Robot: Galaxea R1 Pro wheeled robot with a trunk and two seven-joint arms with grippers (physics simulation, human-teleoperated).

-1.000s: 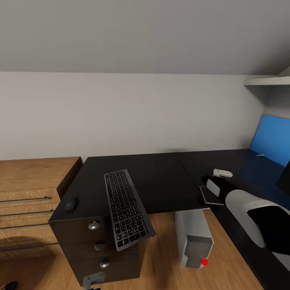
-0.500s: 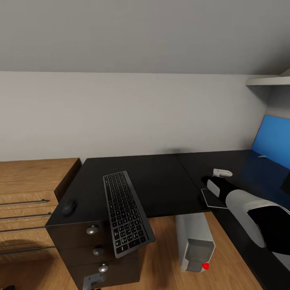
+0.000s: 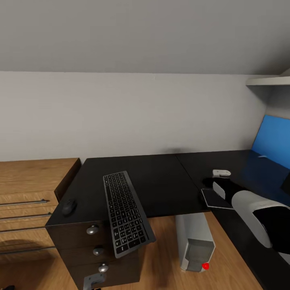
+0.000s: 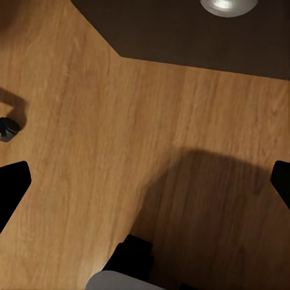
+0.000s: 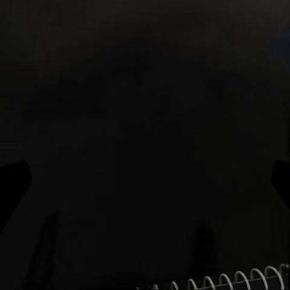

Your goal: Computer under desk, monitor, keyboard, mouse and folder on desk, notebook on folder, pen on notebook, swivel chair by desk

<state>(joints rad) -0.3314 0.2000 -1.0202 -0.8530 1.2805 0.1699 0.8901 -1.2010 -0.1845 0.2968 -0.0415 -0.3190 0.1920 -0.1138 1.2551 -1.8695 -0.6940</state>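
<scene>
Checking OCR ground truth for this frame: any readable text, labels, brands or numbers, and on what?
None readable.
keyboard: keycaps carry light legends, too small and blurred to read.
computer: only a red light at its lower front, no lettering visible.
mouse, notebook, desk drawers: no markings visible.
Wrist views: wooden floor and a dark surface, no text.

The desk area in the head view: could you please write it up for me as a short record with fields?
desk: glossy black, L-shaped
keyboard: on the desk, its near end hanging past the front edge
mouse: on the desk's left corner, apart from the keyboard
computer: on the floor under the desk, red light lit
notebook: flat on the desk by the right arm
left gripper: open, over wooden floor
</scene>
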